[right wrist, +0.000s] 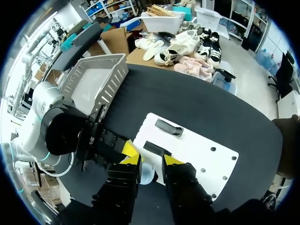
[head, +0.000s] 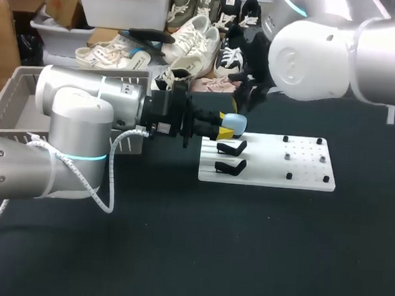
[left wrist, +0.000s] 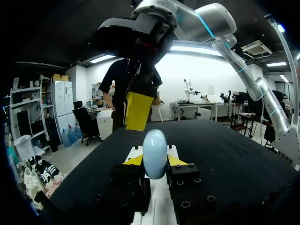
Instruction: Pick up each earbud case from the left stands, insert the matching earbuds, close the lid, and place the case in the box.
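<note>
A pale blue earbud case [head: 235, 125] with its lid down is held sideways over the far-left corner of the white board [head: 284, 173]. My left gripper [head: 224, 131] is shut on it. In the left wrist view the case [left wrist: 154, 152] stands between the yellow tips of that gripper [left wrist: 154, 162]. My right gripper [head: 247, 103] hangs just above the case, and one of its yellow fingertips [left wrist: 138, 111] shows right over the case's top. In the right wrist view that gripper [right wrist: 152, 160] is open, with the case [right wrist: 147, 172] below the gap and nothing gripped.
Two bare black stands [head: 232, 148] [head: 230, 167] sit on the board's left part. Small dark pegs [head: 289, 175] and tiny grey pieces [head: 288, 156] dot its right part. A grey basket [head: 13, 111] stands at the table's far left, behind my left arm.
</note>
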### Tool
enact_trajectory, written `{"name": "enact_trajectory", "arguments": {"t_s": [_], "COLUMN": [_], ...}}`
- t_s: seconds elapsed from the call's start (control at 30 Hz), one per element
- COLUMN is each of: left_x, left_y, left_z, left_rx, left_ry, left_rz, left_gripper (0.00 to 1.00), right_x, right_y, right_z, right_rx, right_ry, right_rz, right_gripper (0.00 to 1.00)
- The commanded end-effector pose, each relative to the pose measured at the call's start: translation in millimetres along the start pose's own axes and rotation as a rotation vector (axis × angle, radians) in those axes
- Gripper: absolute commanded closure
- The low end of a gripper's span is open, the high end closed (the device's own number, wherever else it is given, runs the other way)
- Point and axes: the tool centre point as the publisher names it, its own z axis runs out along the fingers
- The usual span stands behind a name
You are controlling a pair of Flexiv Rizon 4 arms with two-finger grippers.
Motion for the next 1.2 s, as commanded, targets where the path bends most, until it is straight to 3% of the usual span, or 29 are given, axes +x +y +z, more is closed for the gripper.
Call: {"name": "enact_trajectory", "arguments": {"t_s": [0.03, 0.3, 0.7, 0.97, 1.2], "left_x": [0.5, 0.5, -0.7, -11.5, -7.5], "left_y": [1.0, 1.0, 2.8, 7.4, 5.7], "left_z": [-0.1, -0.1, -4.7, -42.8, -107.0], "left_rx": [0.002, 0.002, 0.001, -0.055, -0.148], "left_ry": [-0.001, -0.001, 0.001, 0.018, 0.083], "left_rz": [0.001, 0.001, 0.004, 0.036, 0.030], "left_gripper": [1.00, 1.00, 1.00, 1.00, 1.00], "right_x": [26.5, 66.1, 115.6, 130.9, 130.3], "right_y": [-5.8, -24.4, -52.8, -57.9, -50.9], "right_z": [-28.5, -53.7, -50.4, -45.3, -42.0], "right_rx": [-0.003, 0.002, 0.019, 0.020, 0.023], "right_ry": [-0.118, -0.191, -0.164, -0.145, -0.150], "right_rz": [0.025, 0.122, 0.248, 0.299, 0.318], "right_gripper": [0.74, 0.71, 0.72, 0.73, 0.73]}}
